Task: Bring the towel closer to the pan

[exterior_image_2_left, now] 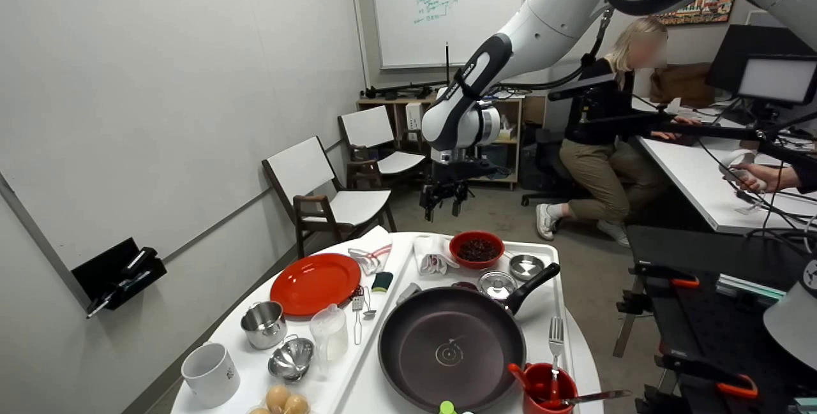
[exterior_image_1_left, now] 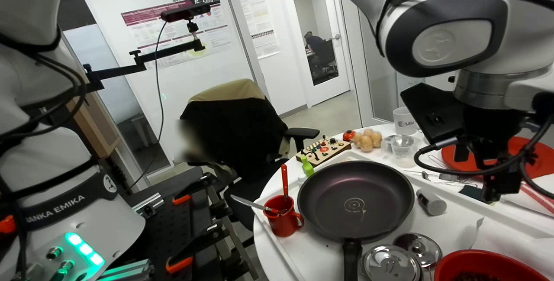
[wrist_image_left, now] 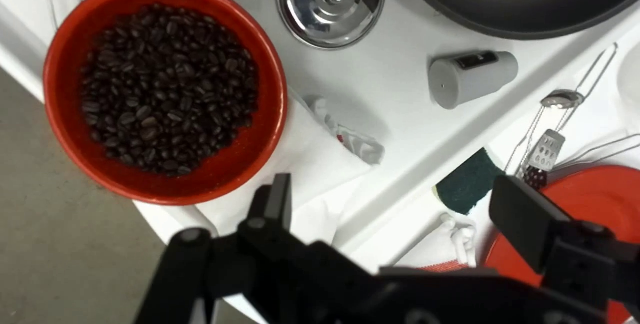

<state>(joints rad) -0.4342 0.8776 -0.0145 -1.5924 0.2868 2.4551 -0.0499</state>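
The white towel [exterior_image_2_left: 434, 254] lies in a corner of the tray [exterior_image_2_left: 541, 309], beside the red bowl [wrist_image_left: 245, 152] of coffee beans [wrist_image_left: 165, 89] and apart from the frying pan [exterior_image_2_left: 452, 350]; a red-striped towel [exterior_image_2_left: 373, 258] lies outside the tray, near the edge of the table [exterior_image_2_left: 252, 372]. The gripper [exterior_image_2_left: 443, 212] hangs above, jaws apart and empty, so grasp, carry and release all seem left, whichever towel is meant.

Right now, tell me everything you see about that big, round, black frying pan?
The large round dark grey-black frying pan is shallow, and looks like metal with a smooth dark coating. A pale round mark sits in the middle of its inside, and one long black handle, maybe plastic, sticks out. Nothing lies in it. It rests right side up on the white rimmed tray. The round red mug stands close beside it, but I can't tell whether they touch.
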